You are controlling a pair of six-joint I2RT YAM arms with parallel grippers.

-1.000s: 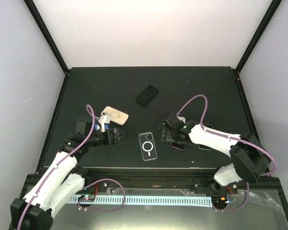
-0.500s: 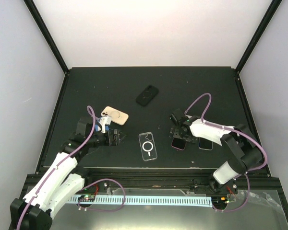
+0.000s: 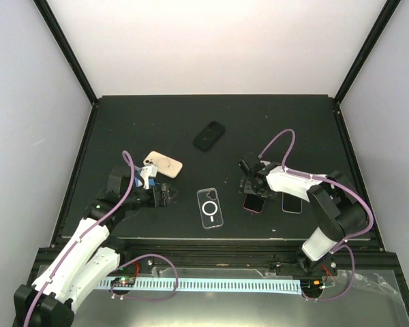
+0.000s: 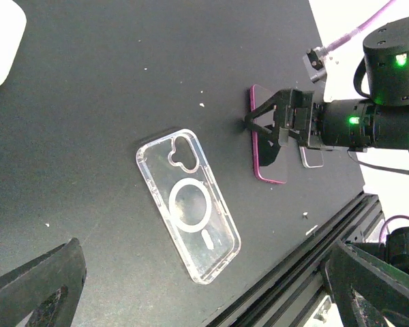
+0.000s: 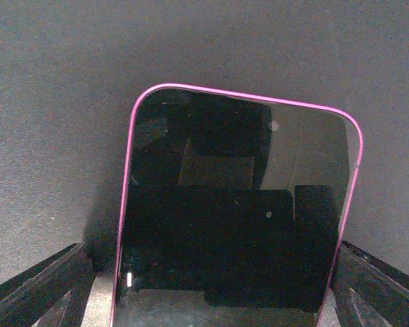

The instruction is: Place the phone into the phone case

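Left gripper [image 3: 165, 195] hangs wide open. Right of it, the clear case [image 4: 188, 204] lies flat on the table [image 3: 123, 129]. Just beside that, the pink phone [image 5: 238, 204] lies screen-up, the right gripper [image 3: 251, 191] straddling its end, jaws spread.

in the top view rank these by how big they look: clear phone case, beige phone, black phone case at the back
1. clear plastic phone case
2. beige rectangular phone, almost the same size, so this order is unsure
3. black rounded phone case, smallest-looking, but also farthest from the camera
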